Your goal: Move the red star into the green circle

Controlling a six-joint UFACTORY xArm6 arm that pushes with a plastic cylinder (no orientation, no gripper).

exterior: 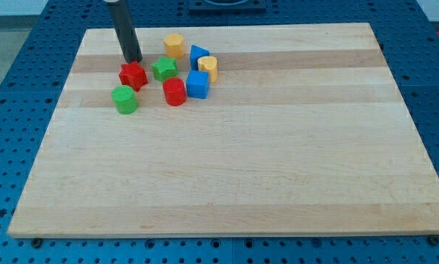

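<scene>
The red star lies near the view's top left of the wooden board. The green circle is a round green block just below it and slightly to the left, a small gap apart. My tip stands right at the star's top edge, touching or almost touching it. The dark rod rises from there out of the view's top.
A green star lies right of the red star. A red block, a blue cube, a blue block, a yellow block and a yellow hexagon-like block cluster further right.
</scene>
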